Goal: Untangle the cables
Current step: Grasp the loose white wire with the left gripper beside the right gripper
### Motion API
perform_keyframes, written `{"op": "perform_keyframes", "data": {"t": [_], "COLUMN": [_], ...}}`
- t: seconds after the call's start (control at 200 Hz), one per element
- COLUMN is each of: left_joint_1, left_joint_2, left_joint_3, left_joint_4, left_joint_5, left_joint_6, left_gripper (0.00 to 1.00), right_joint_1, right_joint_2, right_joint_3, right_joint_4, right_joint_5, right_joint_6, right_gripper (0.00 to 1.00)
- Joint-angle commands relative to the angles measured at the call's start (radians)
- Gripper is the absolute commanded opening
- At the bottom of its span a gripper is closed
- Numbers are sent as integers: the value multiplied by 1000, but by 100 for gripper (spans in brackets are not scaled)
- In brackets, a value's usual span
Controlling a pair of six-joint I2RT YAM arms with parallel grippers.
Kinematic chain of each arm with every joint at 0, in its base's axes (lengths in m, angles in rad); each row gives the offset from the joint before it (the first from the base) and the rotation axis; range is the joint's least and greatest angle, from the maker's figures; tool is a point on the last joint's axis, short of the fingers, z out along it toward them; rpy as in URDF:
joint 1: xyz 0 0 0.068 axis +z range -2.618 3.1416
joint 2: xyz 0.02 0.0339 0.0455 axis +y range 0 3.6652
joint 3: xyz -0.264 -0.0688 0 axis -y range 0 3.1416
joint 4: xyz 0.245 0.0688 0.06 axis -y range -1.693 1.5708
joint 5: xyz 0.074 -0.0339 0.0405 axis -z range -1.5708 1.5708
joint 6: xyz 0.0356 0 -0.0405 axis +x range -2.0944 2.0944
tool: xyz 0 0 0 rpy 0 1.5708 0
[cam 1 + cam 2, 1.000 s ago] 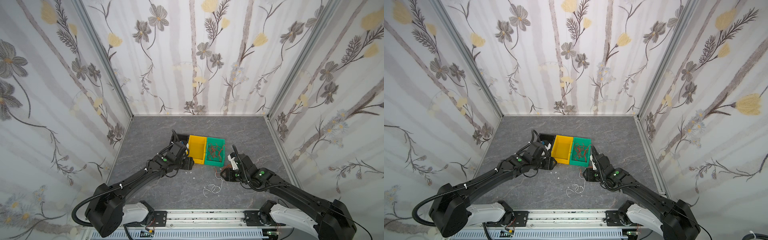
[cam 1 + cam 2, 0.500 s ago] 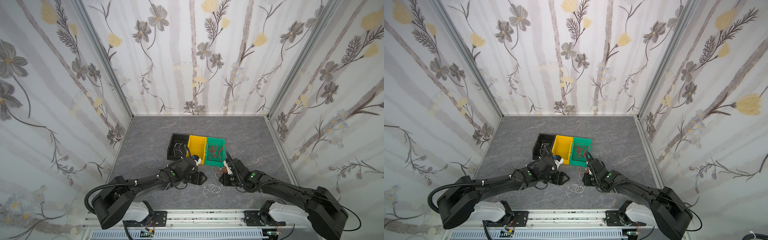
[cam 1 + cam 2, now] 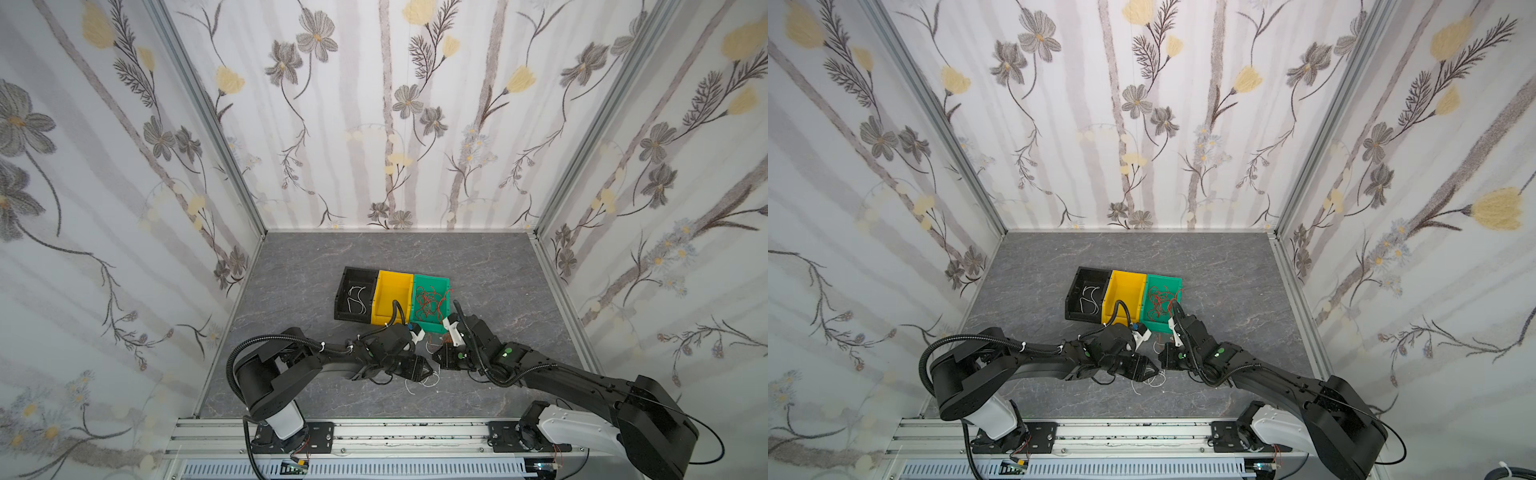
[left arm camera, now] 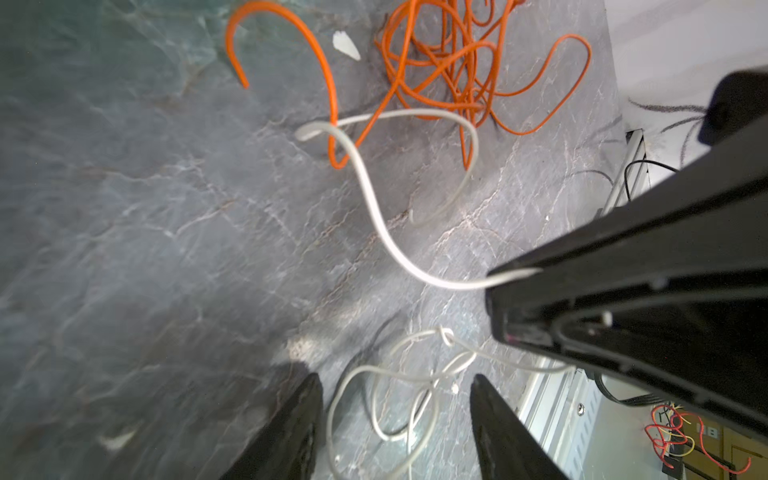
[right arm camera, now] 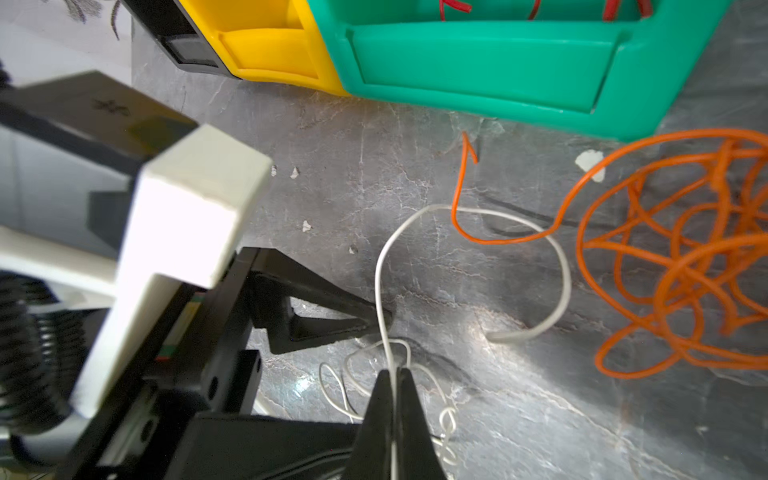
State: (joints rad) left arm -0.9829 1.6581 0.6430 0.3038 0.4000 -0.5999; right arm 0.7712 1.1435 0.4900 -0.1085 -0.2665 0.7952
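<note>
White cable (image 5: 566,272): thin, curly, looping from the right gripper (image 5: 395,371), which is pinching it, toward the orange tangle (image 5: 685,270). Left gripper (image 4: 395,380) standing spread.

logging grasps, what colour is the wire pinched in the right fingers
White wire; the right wrist view shows it best.

Orange cable tangle (image 5: 685,266) beside looping white cable (image 5: 376,274), strands crossing.
</note>
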Motion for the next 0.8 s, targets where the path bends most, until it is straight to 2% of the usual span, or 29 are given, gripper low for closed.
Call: {"op": "perform_keyframes", "data": {"t": [0.0,0.18,0.445,0.505,0.645,0.794], "left_joint_1": [-3,-2,0,2,13,40], "left_joint_2": [8,-13,-80,-116,-232,-385], "left_joint_3": [2,-7,-32,-42,-69,-85], "left_joint_4": [-2,-30,-59,-79,-136,-225], "left_joint_5": [-11,-49,-84,-106,-159,-214], "left_joint_6": [-14,-13,-11,-10,-10,-3], "left_gripper": [51,26,4,0,0,0], "right_joint_1": [-3,-13,-53,-56,-56,-54], "right_joint_2": [-25,-95,-181,-195,-198,-170], "right_joint_3": [-2,2,2,1,4,-6], "right_joint_4": [32,6,-137,-166,-229,-233], "right_joint_5": [-18,-18,76,103,157,135], "right_joint_6": [15,16,-9,-12,-30,-41], "right_gripper": [4,3,3,4,7,10]}}
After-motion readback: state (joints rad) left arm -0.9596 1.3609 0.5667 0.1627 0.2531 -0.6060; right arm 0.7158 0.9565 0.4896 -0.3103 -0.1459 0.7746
